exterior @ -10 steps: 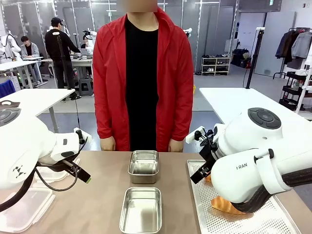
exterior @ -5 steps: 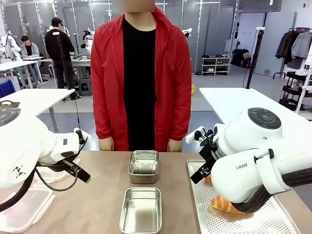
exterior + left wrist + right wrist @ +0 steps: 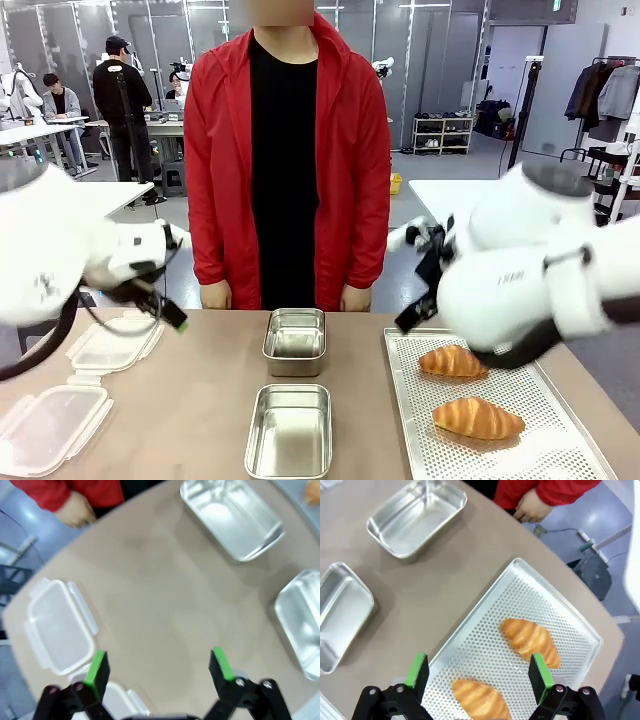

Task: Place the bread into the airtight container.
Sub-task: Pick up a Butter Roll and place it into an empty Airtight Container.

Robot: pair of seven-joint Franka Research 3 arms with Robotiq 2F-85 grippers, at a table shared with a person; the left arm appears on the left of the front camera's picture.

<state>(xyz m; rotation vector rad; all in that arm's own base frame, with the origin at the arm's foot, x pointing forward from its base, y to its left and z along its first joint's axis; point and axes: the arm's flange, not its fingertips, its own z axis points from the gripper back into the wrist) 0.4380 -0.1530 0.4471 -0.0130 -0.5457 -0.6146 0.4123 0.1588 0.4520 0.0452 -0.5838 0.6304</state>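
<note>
While the left jaws and the right jaws stood apart and empty above the tan surface (image 3: pixel 200 400), two golden-brown croissants (image 3: pixel 478 417) lay on the perforated metal tray (image 3: pixel 560 440) at the right. Clear plastic airtight container lids sat at the left, with two rectangular steel pans (image 3: pixel 289 430) between. Beyond stood a person in a red jacket (image 3: pixel 290 150).

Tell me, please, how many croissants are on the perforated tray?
2. The far croissant lies toward the person's end of the perforated tray; the near croissant lies closer to the robot, apart from it. None seems hidden.
</note>
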